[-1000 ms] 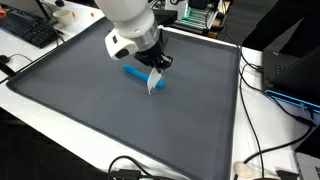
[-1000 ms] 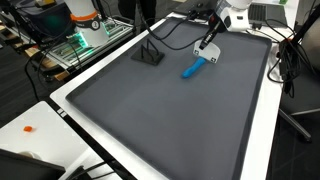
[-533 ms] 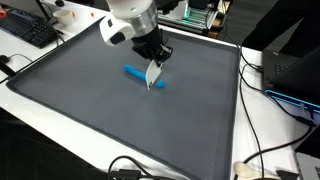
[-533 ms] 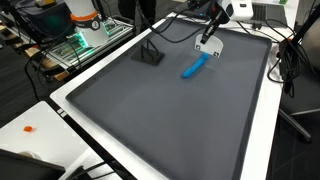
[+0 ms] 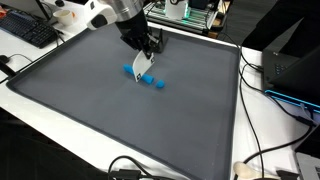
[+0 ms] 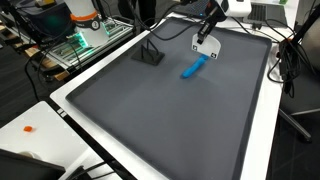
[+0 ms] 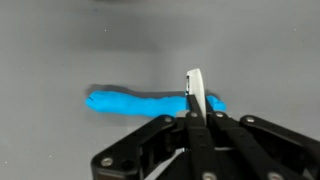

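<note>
In an exterior view a keyboard (image 5: pixel 25 30) lies at the far left, off the dark grey surface (image 5: pixel 100 125); further right, in the far half of that surface, a long blue object (image 5: pixel 158 83) lies flat, its middle hidden from this camera by a thin white piece (image 5: pixel 140 68); the end effector (image 5: pixel 143 60) hangs above it with its fingers pressed together, pinching the white piece by its upper edge so that the piece dangles below; in an exterior view a black stand (image 6: pixel 149 55) sits on the surface (image 6: pixel 150 115) towards the far left, the blue object (image 6: pixel 194 68) lies well to its right, and the end effector (image 6: pixel 205 35) hovers just beyond the blue object's far right end, the white piece (image 6: pixel 203 43) overlapping it; in the wrist view the blue object (image 7: pixel 135 102) stretches from left of centre rightward, and the white piece (image 7: pixel 196 95) stands edge-on in front of its right end, clamped in the end effector (image 7: pixel 197 118)
</note>
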`<state>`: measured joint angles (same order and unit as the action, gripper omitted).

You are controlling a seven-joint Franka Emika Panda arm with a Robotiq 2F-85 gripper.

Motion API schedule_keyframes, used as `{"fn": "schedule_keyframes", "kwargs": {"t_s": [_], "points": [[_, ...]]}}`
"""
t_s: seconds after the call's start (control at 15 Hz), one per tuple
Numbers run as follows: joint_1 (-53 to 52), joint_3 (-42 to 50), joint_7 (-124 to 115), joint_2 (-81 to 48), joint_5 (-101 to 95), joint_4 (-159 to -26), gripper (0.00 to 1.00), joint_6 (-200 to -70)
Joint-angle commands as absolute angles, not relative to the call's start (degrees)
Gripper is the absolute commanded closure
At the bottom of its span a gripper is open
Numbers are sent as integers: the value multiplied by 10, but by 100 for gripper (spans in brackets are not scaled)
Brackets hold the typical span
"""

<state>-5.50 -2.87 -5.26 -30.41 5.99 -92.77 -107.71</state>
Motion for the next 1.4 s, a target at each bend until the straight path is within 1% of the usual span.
{"fn": "schedule_keyframes", "kwargs": {"t_s": [0.0, 1.33], "points": [[-50, -30, -42, -296, 56, -955, 99, -1085], [-57, -27, -47, -320, 32, -968, 99, -1131]]}}
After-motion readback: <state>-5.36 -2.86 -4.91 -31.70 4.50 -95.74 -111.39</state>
